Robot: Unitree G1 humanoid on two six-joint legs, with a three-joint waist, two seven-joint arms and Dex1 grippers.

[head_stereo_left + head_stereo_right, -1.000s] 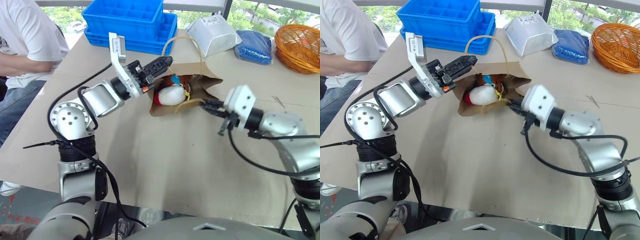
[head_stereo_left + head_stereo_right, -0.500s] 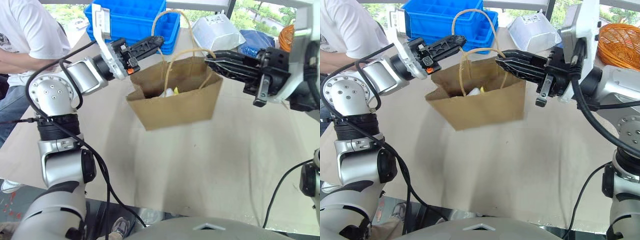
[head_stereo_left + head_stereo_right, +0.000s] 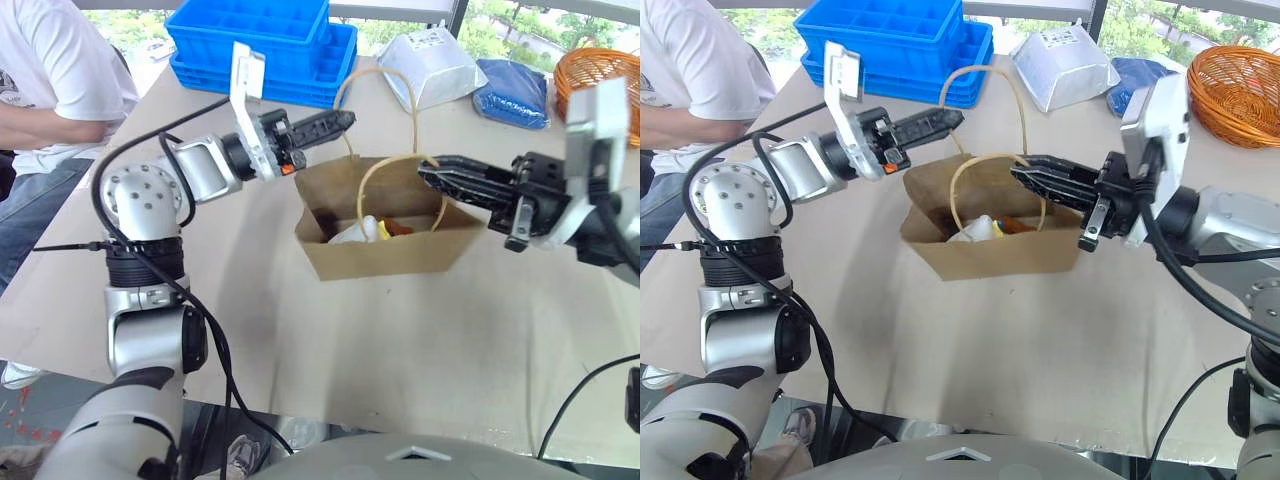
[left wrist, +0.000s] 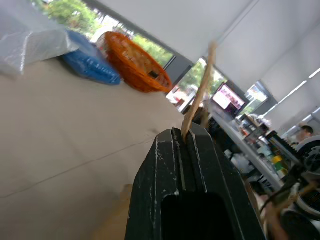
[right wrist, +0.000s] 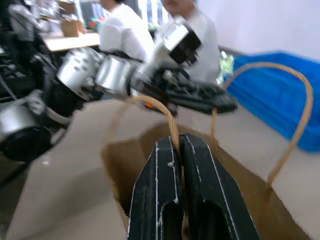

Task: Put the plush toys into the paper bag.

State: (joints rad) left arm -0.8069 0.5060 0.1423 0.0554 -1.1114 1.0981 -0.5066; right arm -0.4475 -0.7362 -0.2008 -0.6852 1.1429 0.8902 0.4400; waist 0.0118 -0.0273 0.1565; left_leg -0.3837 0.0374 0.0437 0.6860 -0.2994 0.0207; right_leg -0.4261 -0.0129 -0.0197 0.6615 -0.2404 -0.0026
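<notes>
The paper bag (image 3: 385,250) is upright with its mouth open, its base at or just above the tabletop. Inside it lie the plush toys: a white one (image 3: 352,233) with a yellow tip and a brown one (image 3: 401,229), both partly hidden by the bag's wall. My left gripper (image 3: 345,120) is shut on the far cord handle (image 4: 200,92). My right gripper (image 3: 425,172) is shut on the near cord handle (image 3: 385,170). In the right wrist view that cord runs between the fingertips (image 5: 167,150), with the bag's opening (image 5: 240,185) beyond.
Blue crates (image 3: 260,45) stand at the table's far side, with a white-grey pouch (image 3: 430,70), a blue packet (image 3: 510,92) and an orange basket (image 3: 600,80) to their right. A person in a white shirt (image 3: 50,90) sits at the table's left edge.
The bag lay on its side a second ago. Both grippers lifted it upright by its handles, then brought it lower and a little right.
</notes>
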